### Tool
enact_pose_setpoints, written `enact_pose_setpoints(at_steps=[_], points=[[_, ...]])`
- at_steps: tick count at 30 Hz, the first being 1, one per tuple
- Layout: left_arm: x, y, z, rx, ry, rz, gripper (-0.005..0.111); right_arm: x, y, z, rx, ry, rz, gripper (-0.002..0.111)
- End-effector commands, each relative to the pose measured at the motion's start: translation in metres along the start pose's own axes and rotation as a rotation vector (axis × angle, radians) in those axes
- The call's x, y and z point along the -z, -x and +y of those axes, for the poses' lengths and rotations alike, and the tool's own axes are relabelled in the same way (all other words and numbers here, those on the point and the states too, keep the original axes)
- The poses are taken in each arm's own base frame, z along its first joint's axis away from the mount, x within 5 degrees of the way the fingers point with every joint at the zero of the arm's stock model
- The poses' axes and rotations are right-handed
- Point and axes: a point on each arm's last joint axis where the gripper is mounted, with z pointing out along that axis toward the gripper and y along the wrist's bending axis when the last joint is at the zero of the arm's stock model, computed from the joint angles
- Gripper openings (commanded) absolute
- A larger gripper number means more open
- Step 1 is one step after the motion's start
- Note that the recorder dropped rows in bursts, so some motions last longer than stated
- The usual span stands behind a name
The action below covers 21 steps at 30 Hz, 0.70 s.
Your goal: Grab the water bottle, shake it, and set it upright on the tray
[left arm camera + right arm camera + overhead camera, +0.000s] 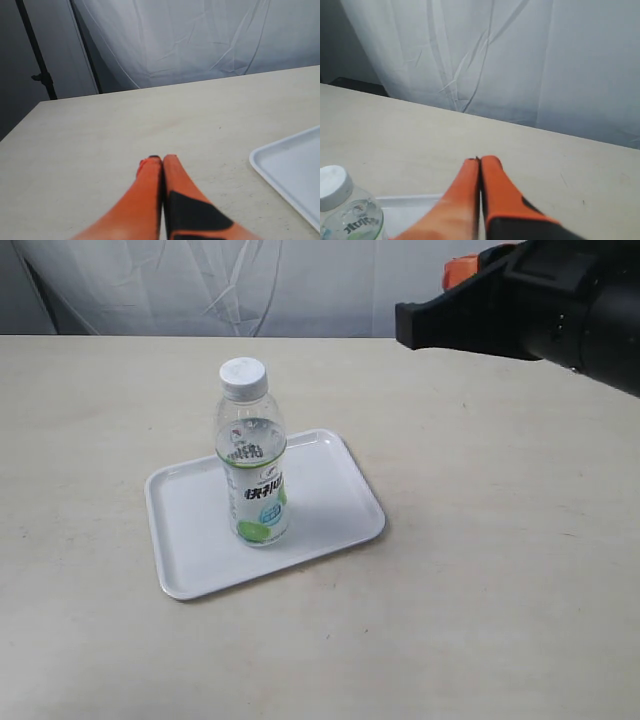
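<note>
White plastic forms the tray (190, 540), which lies flat on the pale table (500, 570), a little toward 9 o'clock from the middle of the exterior view. The water bottle (253, 465) stands upright near the tray's middle. Its white cap (243, 375) is on and its label faces the camera (dark lettering above, green fruit picture below). It is partly filled with clear liquid.

From the bottle, the right arm (530, 300) sits at about 2 o'clock, a black housing with a bit of orange behind it, well apart from bottle and tray.

In the right wrist view the right gripper (479, 161) has its two orange fingers pressed together from base to tip, holding nothing. The bottle's cap and shoulder and a strip of the tray show in that view too, clear of the fingers.

The left gripper (158, 159) does not appear in the exterior view. Its own camera shows the orange fingers likewise closed against each other, holding nothing, above bare table. One rounded corner of the tray is in that view, apart from the fingertips.

A creased white curtain (200, 40) hangs behind the table, and a black stand pole (37, 55) rises beside it.
</note>
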Motion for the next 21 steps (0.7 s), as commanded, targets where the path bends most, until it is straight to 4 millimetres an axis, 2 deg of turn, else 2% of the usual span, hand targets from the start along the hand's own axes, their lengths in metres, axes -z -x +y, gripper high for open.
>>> enact_pose_setpoints(at_steps=[1, 7, 11, 16, 21], points=[[0.0, 0.0, 0.0, 0.002, 0.001, -0.01, 0.0, 0.007, 0.003, -0.009, -0.028, -0.06, -0.016, 0.003], [0.0, 0.0, 0.0, 0.002, 0.001, -0.01, 0.0, 0.038, 0.025, -0.037, -0.065, 0.004, -0.168, 0.003], [0.0, 0.0, 0.0, 0.002, 0.001, -0.01, 0.0, 0.071, 0.034, -0.062, -0.083, 0.006, -0.302, 0.003], [0.0, 0.0, 0.0, 0.002, 0.001, -0.01, 0.0, 0.121, 0.024, -0.084, -0.086, -0.133, -0.442, 0.003], [0.0, 0.0, 0.0, 0.002, 0.001, -0.01, 0.0, 0.144, 0.005, -0.083, -0.078, -0.196, -0.487, 0.003]])
